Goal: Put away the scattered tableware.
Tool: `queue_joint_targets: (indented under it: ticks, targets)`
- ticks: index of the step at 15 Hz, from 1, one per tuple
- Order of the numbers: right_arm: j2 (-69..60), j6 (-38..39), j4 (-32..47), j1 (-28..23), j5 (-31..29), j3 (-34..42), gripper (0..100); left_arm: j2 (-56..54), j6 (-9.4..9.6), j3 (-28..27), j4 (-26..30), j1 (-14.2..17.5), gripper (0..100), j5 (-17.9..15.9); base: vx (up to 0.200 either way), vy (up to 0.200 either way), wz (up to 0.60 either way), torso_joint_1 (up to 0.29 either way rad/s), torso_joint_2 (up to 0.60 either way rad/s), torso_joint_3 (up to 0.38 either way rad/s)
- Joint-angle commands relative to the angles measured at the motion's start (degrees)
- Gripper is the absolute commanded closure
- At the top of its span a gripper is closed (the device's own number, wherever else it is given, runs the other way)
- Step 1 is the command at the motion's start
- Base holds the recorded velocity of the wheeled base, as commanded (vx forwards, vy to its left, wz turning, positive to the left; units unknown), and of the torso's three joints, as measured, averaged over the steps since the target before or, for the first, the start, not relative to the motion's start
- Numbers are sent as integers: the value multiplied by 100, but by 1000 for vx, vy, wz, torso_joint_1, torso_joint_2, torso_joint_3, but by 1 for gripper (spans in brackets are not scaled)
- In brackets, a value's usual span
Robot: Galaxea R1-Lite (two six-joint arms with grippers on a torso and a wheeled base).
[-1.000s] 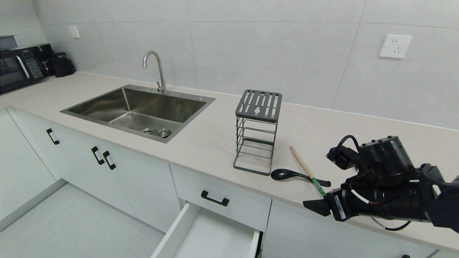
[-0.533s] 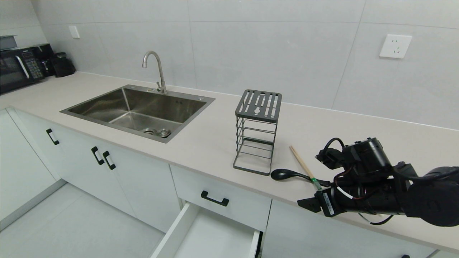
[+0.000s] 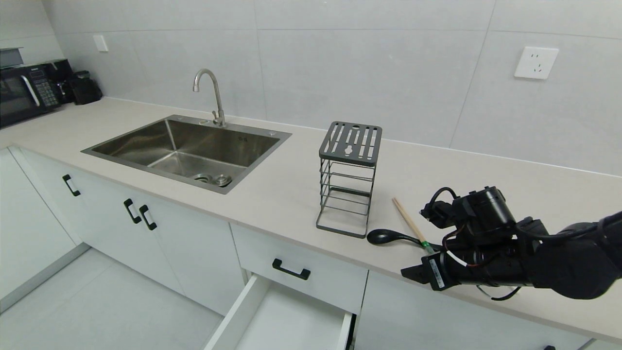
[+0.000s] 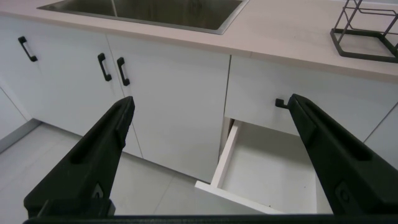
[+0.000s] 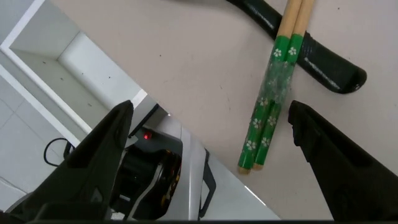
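- Lowest and nearest, in front of the cabinets: left claw (image 4: pixel 211 155), spread wide with nothing in it, facing the pulled-out drawer (image 4: pixel 267 180).
- At the front edge of the bench (image 3: pixel 272 189): right claw (image 5: pixel 211 168), likewise spread wide and holding nothing, poised over the green-patterned ends of the chopsticks (image 5: pixel 273 93).
- Just past that, flat on the bench: the chopsticks as a pair, side by side, crossing over the handle of the black spoon (image 3: pixel 388 237) and touching it.
- Beyond the spoon's bowl: the wire rack (image 3: pixel 347 180), upright; farther left, the sink (image 3: pixel 189 150).
- Reads as the approach before a first pick, with both pieces of tableware on the bench and not yet stowed.
- Next calls for lowering squarely astride both sticks, closing on the pair together, then lifting without dragging the spoon handle underneath.
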Motion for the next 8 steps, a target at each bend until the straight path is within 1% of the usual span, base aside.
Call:
queue_joint_targets:
  ticks: [1, 3, 6, 8]
  targets:
    - [78, 28, 1, -3, -134, -40, 100, 7, 2, 0, 0, 0, 0, 1, 0, 0, 0, 0, 0, 0]
    - [69, 134, 1, -20, -292, -40, 100, 7, 2, 0, 0, 0, 0, 1, 0, 0, 0, 0, 0, 0]
    - [16, 134, 1, -126, -310, -93, 100, 7, 2, 0, 0, 0, 0, 1, 0, 0, 0, 0, 0, 0]
    - [-256, 125, 10, -170, -310, -40, 100, 7, 2, 0, 0, 0, 0, 1, 0, 0, 0, 0, 0, 0]
